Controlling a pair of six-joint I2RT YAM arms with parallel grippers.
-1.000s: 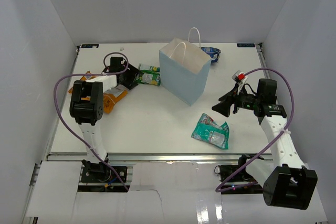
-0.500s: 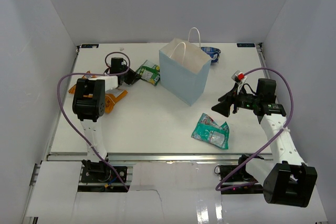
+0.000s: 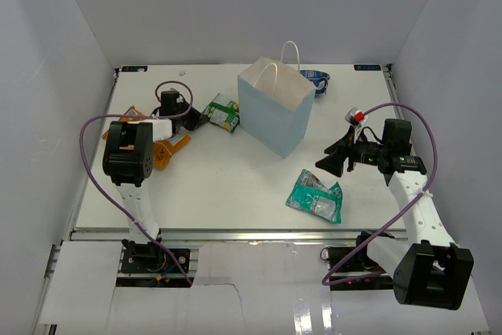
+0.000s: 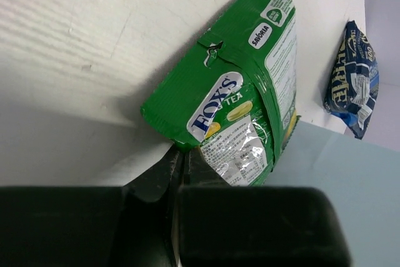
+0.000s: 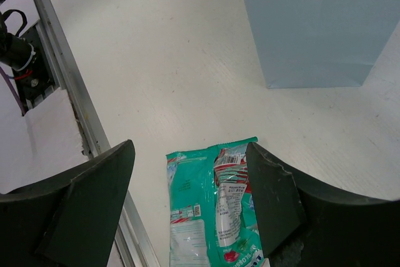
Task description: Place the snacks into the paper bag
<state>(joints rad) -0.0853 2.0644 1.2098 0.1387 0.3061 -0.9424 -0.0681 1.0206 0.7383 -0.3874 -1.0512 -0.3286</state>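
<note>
White tabletop (image 3: 235, 186) inside pale walls carries the whole scene, and the paper bag (image 3: 274, 115) stands upright near the middle of it, mouth open upward, cord handles raised. Its open top is where every snack has to go, so both arms work close to it.

Just left of the bag lies the green packet (image 4: 237, 110), one edge nearly against the bag's blue wall. The left gripper (image 4: 177, 161) reaches in from the side away from the bag, and its jaws stand narrow, drawn together on the packet's near corner. Pinching a thin corner seam seems the sensible grip for a flat, slippery foil pouch, since the body is too wide to span. The packet looks tilted rather than flat, which fits a grip that has begun to bite.

Further left of the bag, partly under the left arm, lies the orange chip bag (image 3: 169, 149), untouched. Behind the bag a blue packet (image 3: 318, 80) shows at its far right corner.

To the bag's right and nearer the arm bases, the teal packet (image 3: 315, 198) lies flat. The right gripper (image 3: 329, 161) hovers above it with jaws spread wide and nothing between them, apparently waiting its turn. A small red-and-white item (image 3: 358, 115) right of the bag is part of that gripper.

Nothing can be seen inside the bag from these views.
</note>
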